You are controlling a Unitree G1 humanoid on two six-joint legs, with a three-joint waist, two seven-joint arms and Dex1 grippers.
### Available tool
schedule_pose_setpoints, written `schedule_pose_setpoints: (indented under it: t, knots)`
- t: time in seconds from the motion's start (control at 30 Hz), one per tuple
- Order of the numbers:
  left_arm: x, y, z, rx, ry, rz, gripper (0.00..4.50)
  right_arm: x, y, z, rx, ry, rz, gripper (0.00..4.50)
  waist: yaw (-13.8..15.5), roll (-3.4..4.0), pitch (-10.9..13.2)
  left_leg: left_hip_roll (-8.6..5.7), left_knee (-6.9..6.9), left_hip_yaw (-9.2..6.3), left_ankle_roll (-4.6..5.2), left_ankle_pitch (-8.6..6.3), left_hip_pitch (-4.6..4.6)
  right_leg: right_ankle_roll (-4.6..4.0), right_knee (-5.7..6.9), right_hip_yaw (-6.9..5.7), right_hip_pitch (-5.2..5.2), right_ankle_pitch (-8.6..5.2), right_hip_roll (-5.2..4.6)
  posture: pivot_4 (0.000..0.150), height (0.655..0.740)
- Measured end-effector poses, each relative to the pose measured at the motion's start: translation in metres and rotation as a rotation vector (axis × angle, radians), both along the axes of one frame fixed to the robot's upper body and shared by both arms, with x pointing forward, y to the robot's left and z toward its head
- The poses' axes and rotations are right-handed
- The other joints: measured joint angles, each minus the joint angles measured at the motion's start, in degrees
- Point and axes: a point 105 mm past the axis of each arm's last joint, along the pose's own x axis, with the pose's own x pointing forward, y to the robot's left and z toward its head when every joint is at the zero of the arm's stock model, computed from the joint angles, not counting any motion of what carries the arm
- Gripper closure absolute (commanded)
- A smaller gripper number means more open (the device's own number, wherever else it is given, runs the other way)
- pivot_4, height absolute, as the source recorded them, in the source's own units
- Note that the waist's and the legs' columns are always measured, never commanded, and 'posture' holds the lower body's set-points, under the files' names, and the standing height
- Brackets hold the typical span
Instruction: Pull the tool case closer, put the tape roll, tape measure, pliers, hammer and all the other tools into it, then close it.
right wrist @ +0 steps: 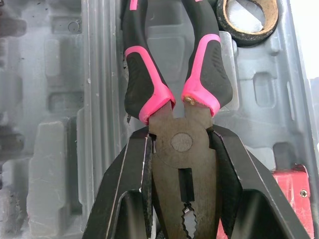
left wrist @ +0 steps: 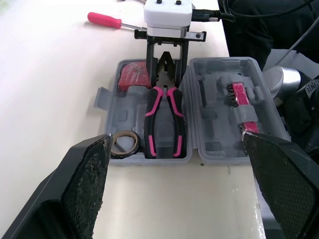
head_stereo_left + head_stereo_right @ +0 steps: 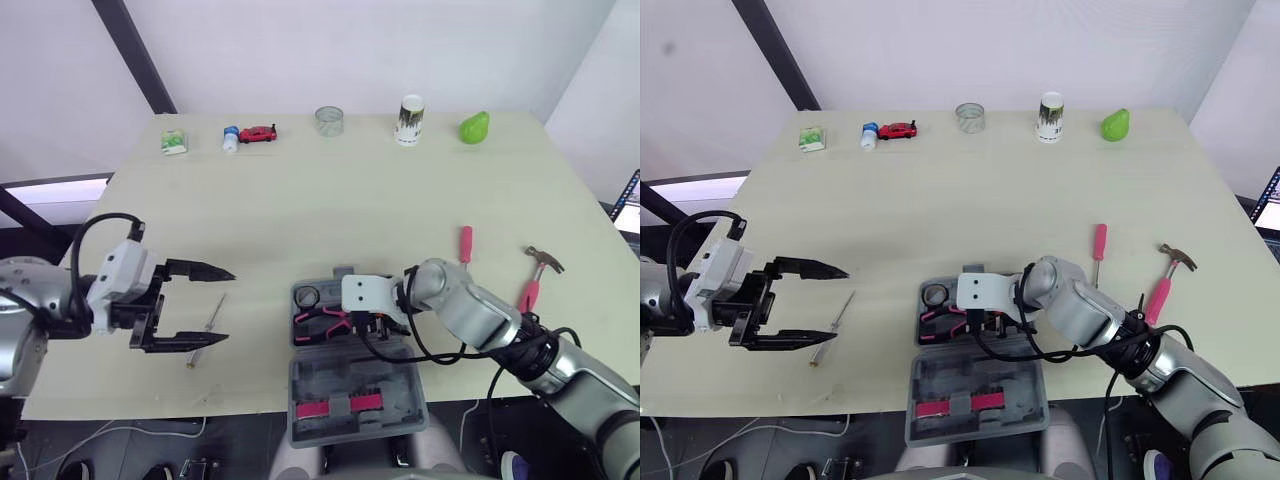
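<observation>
Tabletop [image 3: 350,200]; right end effector [image 1: 180,138] on pliers [image 1: 209,69]

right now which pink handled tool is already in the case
The black-and-pink pliers, in the grey plastic tool case; the pink-handled screwdriver and hammer lie outside on the table.

A pale table [image 3: 330,190] is set before white walls [image 3: 380,40]. A dark slanted beam [image 3: 135,50] is seen behind it.

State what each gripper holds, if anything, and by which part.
Right gripper holds the pliers by their metal head, around the pivot. Left gripper is open and holds nothing.
</observation>
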Motion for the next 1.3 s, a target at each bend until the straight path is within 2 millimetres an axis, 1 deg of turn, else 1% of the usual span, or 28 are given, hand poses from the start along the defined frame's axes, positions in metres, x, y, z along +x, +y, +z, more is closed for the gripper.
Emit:
schedule_pose_setpoints:
  t: [0.1,0.13,0.3,0.4,0.43,0.47,0.5,0.53,0.57,0.6,0.63,0.67,0.7,1.0,1.13,1.23,1.3]
  knots:
    - [0.000,-0.001,-0.002,-0.004,0.007,-0.003,0.00,0.001,-0.003,-0.001,-0.007,-0.001,-0.005,0.96,0.1,0.00,0.0,0.00,0.00,0.01,0.00,0.00,-0.01,0.00,-0.01,0.01,0.00,0.00,-0.01,0.150,0.7400]
    - [0.000,-0.001,-0.002,-0.006,0.009,-0.004,0.00,0.002,-0.004,-0.001,-0.010,-0.005,-0.008,0.69,0.1,0.00,0.0,0.00,0.00,0.01,0.00,0.00,0.00,0.00,-0.01,0.01,0.00,0.00,-0.01,0.150,0.7400]
    - [0.000,-0.003,-0.002,-0.005,0.006,-0.009,0.00,0.004,-0.009,0.005,0.044,0.017,-0.023,0.69,0.2,0.00,0.0,0.00,0.00,0.01,0.00,0.00,-0.01,0.00,-0.01,0.01,0.01,0.00,-0.02,0.150,0.7400]
    - [-0.001,-0.003,-0.002,-0.006,0.005,-0.009,0.00,0.002,-0.005,0.009,0.165,0.043,-0.004,0.69,0.2,-0.01,0.0,0.00,0.00,0.01,0.00,0.00,0.00,0.00,-0.02,0.01,0.02,0.00,-0.02,0.150,0.7400]
    - [-0.001,-0.003,-0.002,-0.006,0.005,-0.009,0.00,0.001,-0.003,0.009,0.184,0.051,-0.002,0.91,0.2,-0.01,0.0,0.00,0.00,0.01,0.00,0.00,0.00,0.00,-0.02,0.01,0.01,0.00,-0.02,0.150,0.7400]
    - [-0.001,-0.003,-0.002,-0.007,0.004,-0.009,0.00,-0.003,0.005,0.013,0.311,0.091,0.017,1.22,0.2,-0.03,0.0,0.01,-0.02,0.00,0.00,0.00,0.00,0.00,-0.03,0.01,0.02,0.00,-0.01,0.150,0.7400]
    - [-0.001,-0.003,-0.002,-0.007,0.005,-0.009,0.00,-0.004,0.006,0.014,0.333,0.097,0.021,1.46,0.1,-0.01,0.0,0.01,-0.02,0.01,0.00,0.00,0.00,0.01,-0.02,0.01,0.02,0.00,-0.01,0.150,0.7400]
    - [-0.001,-0.004,-0.002,-0.011,0.002,-0.010,0.00,-0.007,0.012,0.016,0.410,0.108,0.046,2.22,0.1,0.00,0.0,0.01,-0.02,0.04,0.00,0.00,0.01,0.01,-0.01,0.05,0.01,0.01,-0.01,0.150,0.7400]
    - [-0.001,-0.004,-0.002,-0.012,0.002,-0.010,0.00,-0.007,0.012,0.016,0.418,0.108,0.049,2.40,0.1,0.01,0.0,0.01,-0.02,0.05,0.00,0.00,0.01,0.01,-0.01,0.05,0.01,0.01,-0.01,0.150,0.7400]
    - [-0.001,-0.004,-0.003,-0.014,0.002,-0.010,0.00,-0.005,0.011,0.014,0.431,0.102,0.050,2.95,0.1,0.01,0.0,0.01,-0.01,0.05,0.00,0.00,0.01,0.01,-0.01,0.05,0.01,0.01,-0.01,0.150,0.7400]
    - [0.000,-0.004,-0.003,-0.015,0.002,-0.009,0.00,-0.003,0.009,0.012,0.439,0.098,0.046,3.40,0.1,0.00,0.0,0.01,-0.01,0.05,0.00,0.00,0.01,0.01,-0.02,0.05,0.02,0.01,-0.01,0.150,0.7400]
    - [0.000,-0.004,-0.003,-0.017,0.002,-0.009,0.00,-0.001,0.007,0.010,0.450,0.097,0.039,4.00,0.3,0.01,0.0,0.01,-0.01,0.05,0.00,0.00,0.01,0.01,-0.02,0.05,0.02,0.01,-0.02,0.150,0.7400]
    - [0.000,-0.004,-0.003,-0.020,0.002,-0.009,0.00,0.001,0.006,0.007,0.465,0.100,0.030,4.47,0.3,0.00,0.0,0.01,-0.01,0.04,0.00,0.00,0.01,0.01,-0.01,0.05,0.02,0.01,-0.02,0.150,0.7400]
    - [0.001,-0.005,-0.002,-0.026,-0.007,-0.011,0.00,0.006,0.004,-0.006,0.472,0.097,0.029,4.47,0.2,0.01,0.0,0.01,-0.01,0.05,-0.01,0.00,0.01,0.01,-0.01,0.05,0.01,0.01,-0.01,0.150,0.7400]
    - [0.002,-0.005,-0.003,-0.025,-0.011,-0.006,0.00,0.007,0.001,-0.015,0.464,0.111,0.019,4.47,0.2,0.01,0.0,0.00,-0.01,0.05,-0.01,0.00,0.01,0.01,-0.01,0.05,0.02,0.01,-0.01,0.150,0.7400]
    - [0.003,-0.004,-0.003,-0.022,-0.013,0.000,0.00,0.007,-0.001,-0.027,0.456,0.137,-0.006,4.47,0.2,0.01,0.0,0.00,-0.01,0.07,-0.01,0.00,0.02,0.01,-0.01,0.06,0.02,0.01,-0.01,0.150,0.7400]
    - [0.003,-0.004,-0.003,-0.024,-0.013,0.001,0.00,0.007,-0.001,-0.028,0.455,0.130,0.002,4.47,0.2,-0.01,0.0,0.01,-0.01,0.06,-0.01,0.00,0.04,0.01,0.00,0.06,0.02,0.01,-0.01,0.150,0.7400]
